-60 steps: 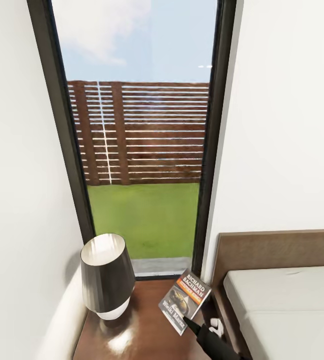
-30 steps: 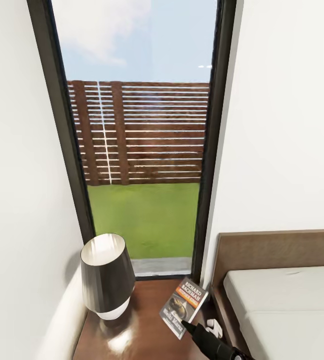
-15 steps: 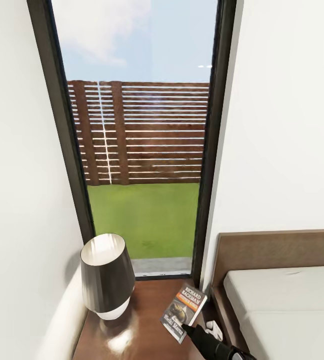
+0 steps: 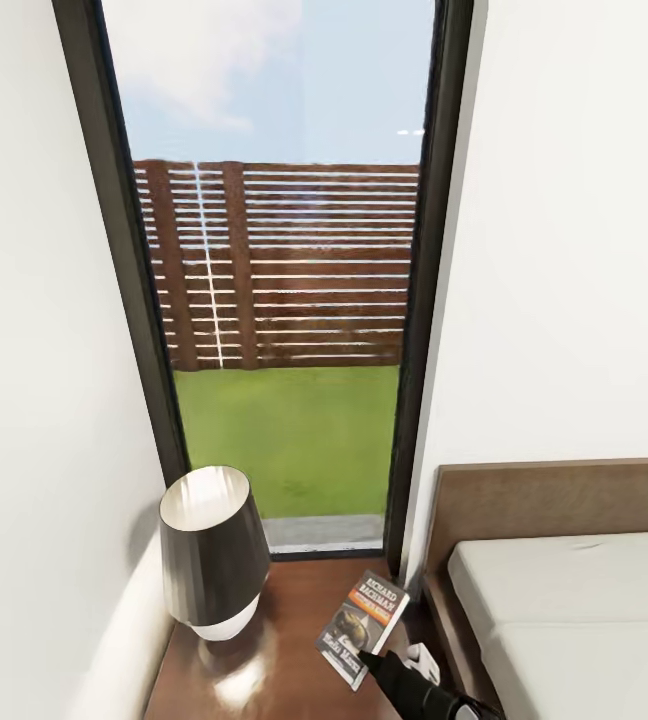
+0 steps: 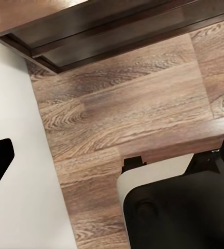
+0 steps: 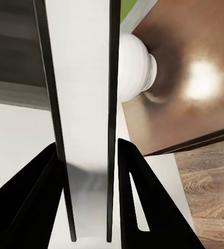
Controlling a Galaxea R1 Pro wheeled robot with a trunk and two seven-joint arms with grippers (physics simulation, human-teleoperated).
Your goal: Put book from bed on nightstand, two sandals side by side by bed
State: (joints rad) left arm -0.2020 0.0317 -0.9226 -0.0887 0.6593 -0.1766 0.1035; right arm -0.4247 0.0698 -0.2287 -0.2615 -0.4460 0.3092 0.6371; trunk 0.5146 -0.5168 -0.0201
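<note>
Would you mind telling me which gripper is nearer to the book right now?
The right gripper: its fingers are shut on the book, which is being lowered over the nightstand. The left gripper hangs open over the floor.

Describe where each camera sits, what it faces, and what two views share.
Head: on the head, facing forward-down at window, lamp, nightstand, book, bed; right gripper shows.
Left wrist: on left arm, facing the floor; open left gripper shows.
Right wrist: on right arm, facing the book clamped in the right gripper.
Shared: head and right wrist both show book, lamp.
</note>
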